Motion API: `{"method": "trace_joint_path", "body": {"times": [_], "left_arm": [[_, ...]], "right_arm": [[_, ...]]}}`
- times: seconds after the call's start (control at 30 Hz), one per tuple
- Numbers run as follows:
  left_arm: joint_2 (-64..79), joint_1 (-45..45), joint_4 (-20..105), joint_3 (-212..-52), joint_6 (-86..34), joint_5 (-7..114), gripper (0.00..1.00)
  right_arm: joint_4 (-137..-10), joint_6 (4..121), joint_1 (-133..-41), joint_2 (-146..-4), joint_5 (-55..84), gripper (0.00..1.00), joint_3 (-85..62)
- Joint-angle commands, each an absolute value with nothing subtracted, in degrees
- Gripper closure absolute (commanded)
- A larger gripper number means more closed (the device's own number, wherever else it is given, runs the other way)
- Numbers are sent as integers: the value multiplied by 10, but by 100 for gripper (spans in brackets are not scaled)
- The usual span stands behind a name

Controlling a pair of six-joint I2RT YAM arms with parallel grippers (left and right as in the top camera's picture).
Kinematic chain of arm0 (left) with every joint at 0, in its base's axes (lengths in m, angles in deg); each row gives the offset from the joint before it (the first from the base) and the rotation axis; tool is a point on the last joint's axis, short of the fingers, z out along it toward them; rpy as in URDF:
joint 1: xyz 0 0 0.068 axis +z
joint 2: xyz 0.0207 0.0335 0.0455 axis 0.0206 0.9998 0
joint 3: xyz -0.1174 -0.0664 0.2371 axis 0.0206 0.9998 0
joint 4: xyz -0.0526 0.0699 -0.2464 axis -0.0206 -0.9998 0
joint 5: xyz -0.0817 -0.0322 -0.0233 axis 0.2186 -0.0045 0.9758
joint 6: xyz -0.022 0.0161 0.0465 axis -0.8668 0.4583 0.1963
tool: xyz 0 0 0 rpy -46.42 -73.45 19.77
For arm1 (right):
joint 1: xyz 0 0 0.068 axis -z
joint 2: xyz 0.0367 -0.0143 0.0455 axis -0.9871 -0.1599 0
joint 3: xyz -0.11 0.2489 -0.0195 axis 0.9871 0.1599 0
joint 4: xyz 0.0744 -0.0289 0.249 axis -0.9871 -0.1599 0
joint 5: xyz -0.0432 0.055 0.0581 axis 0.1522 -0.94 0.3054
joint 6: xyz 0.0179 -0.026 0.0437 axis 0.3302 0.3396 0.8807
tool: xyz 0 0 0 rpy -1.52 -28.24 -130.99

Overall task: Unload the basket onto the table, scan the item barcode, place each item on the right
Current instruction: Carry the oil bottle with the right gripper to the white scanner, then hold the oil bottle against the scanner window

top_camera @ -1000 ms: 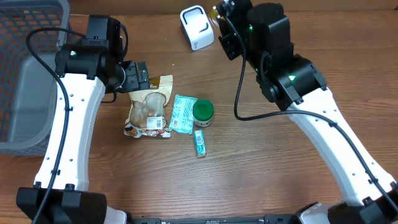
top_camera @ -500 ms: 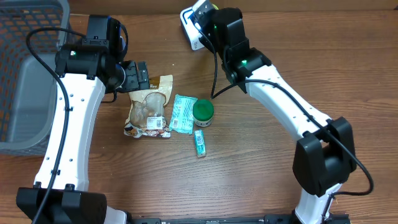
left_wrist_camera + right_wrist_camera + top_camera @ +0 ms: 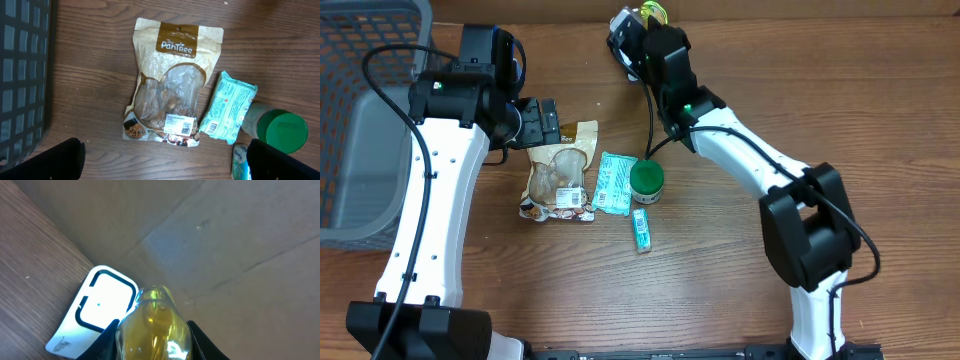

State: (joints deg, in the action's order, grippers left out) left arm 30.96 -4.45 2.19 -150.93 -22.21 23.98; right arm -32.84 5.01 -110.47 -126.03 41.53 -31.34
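Two grippers differ: the right gripper (image 3: 152, 340) clamps a bottle of yellow liquid (image 3: 152, 317) close by the white barcode scanner (image 3: 100, 305) on the bench (image 3: 30, 245), while the left gripper (image 3: 170, 162) hangs wide open and empty over a PanTree snack pouch (image 3: 170, 85).

Snack pouch (image 3: 560, 175), wipes pack (image 3: 615, 183), green-lidded jar (image 3: 646, 179)

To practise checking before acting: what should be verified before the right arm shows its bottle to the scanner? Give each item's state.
1. Right end effector shut on yellow bottle: ok.
2. White scanner close beside bottle: ok.
3. Barcode facing scanner: cannot tell.
4. Left end effector open, by snack pouch, holding nothing: ok.
5. Green-lidded jar and teal packet away from scanner: ok.
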Motion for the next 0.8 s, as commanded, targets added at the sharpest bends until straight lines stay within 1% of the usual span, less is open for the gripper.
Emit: {"method": "trace_joint_path", "body": {"times": [0.0,0.77], "left_arm": [[314,-45,22,-1508,-217,243,0],[314,-45,22,-1508,-217,243,1]], "right_arm": [[-294,45,-1105,-1262,433,96,-324],[-243,50,-1107,-1320,431,96,-324]]}}
